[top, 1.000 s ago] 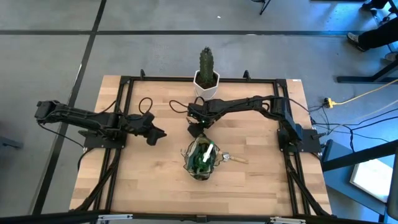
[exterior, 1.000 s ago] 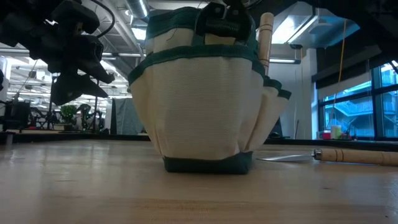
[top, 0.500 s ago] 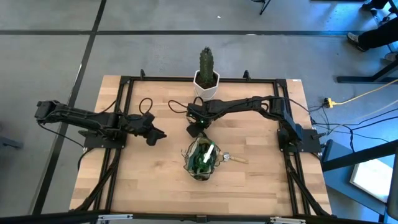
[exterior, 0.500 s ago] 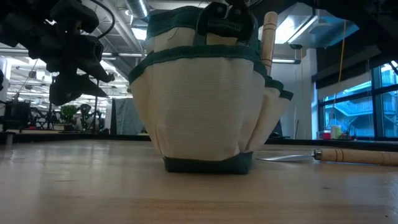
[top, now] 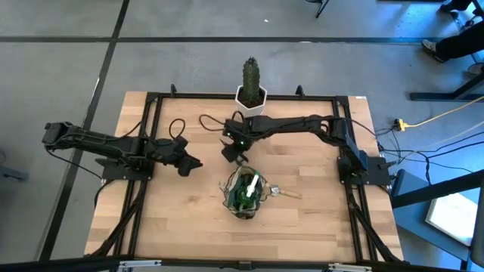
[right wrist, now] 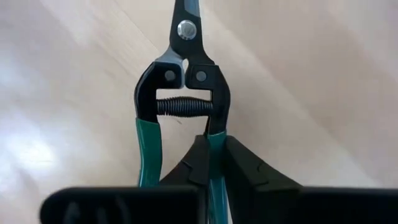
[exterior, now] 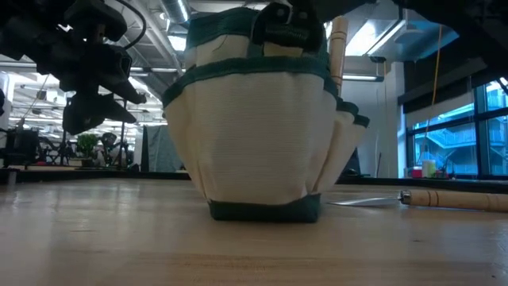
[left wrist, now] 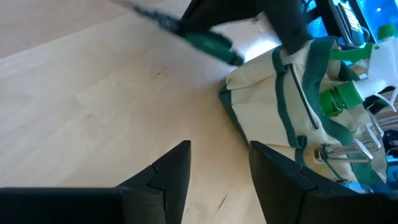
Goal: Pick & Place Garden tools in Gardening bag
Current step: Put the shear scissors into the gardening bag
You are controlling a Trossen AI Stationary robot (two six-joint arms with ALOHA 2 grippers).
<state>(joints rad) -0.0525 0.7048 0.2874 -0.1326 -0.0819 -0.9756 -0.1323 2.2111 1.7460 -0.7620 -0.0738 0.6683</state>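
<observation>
Wood table [top: 166, 219] on grey floor; shears now gripped, bag at centre-front.
Right gripper [right wrist: 210, 163] is clamped on one green handle of the shears [right wrist: 181, 93], just back of the bag [top: 245, 192] and toward the cactus [top: 250, 78]; a second ago its fingers were wider and sat a touch nearer the bag, since then the gripper has shifted slightly left and toward the back edge. Shears hang blade-forward over bare wood, spring showing between the handles. Bag stands mid-table, unmoved, with the sprayer [left wrist: 341, 99] and a wooden handle [exterior: 339, 48] poking out. A trowel [exterior: 429, 199] lies on the table touching the bag's right side. Left gripper [left wrist: 214, 171] stays left of centre, fingers parted, holding nothing.
</observation>
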